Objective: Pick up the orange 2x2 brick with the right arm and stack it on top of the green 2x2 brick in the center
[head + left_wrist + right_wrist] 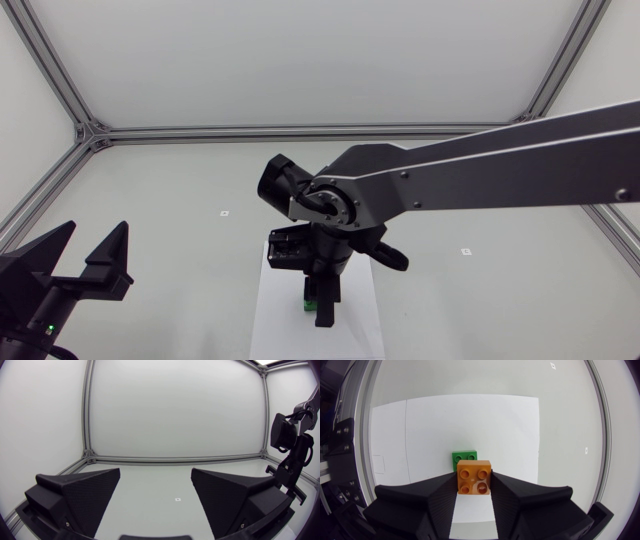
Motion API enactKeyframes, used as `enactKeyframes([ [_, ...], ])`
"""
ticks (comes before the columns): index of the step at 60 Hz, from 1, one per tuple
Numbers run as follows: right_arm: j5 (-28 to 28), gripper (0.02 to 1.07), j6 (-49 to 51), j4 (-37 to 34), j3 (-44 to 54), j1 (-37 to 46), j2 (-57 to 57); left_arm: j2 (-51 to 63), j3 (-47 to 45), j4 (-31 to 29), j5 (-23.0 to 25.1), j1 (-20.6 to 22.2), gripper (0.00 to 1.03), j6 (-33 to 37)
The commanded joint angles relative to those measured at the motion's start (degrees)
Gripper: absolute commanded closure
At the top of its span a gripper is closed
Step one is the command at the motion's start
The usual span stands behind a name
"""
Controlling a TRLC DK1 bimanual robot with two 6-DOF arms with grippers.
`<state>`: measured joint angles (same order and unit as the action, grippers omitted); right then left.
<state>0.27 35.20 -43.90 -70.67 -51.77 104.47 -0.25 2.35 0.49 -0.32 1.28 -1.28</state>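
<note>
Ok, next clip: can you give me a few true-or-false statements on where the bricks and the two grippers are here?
1. The right gripper is shut on the orange brick. True.
2. The left gripper holds the green brick. False: it is open and empty; the green brick lies on the white sheet.
3. In the right wrist view the green brick shows just ahead of the orange brick. True.
4. The left gripper is over the white sheet. False: it is off to the sheet's left; the right gripper is over it.
</note>
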Motion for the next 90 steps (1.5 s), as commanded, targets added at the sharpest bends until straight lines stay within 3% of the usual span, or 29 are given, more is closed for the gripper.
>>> enactKeyframes([
  [1,0.1,1.01,1.6,-0.5,-0.8,-0.7,1.5,-0.5,-2.3,-0.8,0.2,-0.3,0.04,0.8],
  [90,0.5,1.01,0.4,-0.3,-0.7,-2.1,6.6,-0.5,-2.3,-0.8,0.2,-0.3,0.04,0.8],
])
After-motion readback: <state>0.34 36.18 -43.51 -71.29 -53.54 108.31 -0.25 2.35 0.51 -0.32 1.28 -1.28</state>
